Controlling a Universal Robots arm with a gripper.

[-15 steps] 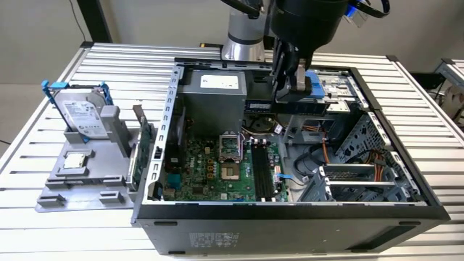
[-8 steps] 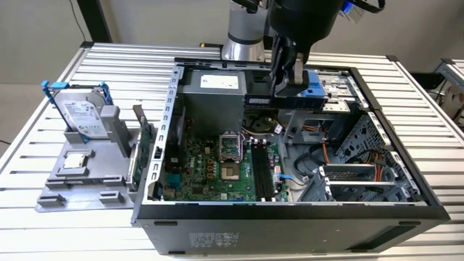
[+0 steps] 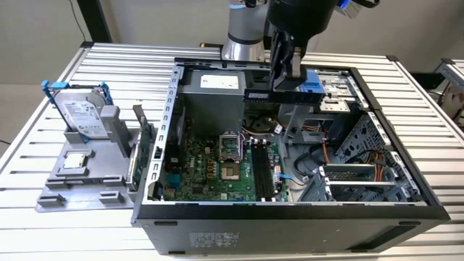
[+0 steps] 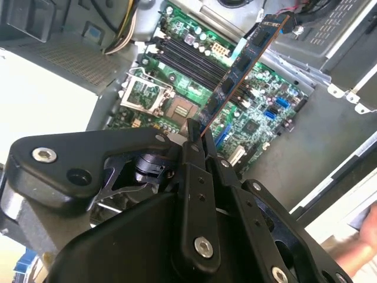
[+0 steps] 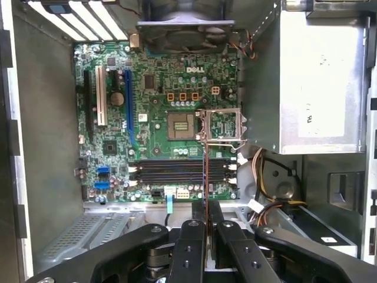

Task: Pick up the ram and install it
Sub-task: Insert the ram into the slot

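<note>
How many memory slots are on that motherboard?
4 memory slots, side by side in one bank next to the processor socket, all apparently empty. The hand holds the ram above the motherboard.

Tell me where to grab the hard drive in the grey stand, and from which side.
Grip the hard drive by its free upper part, pinching across its flat faces between the blue rails, coming from above. It stands leaning in the grey stand, whose posts cover its lower end, so probably only the top offers room.
</note>
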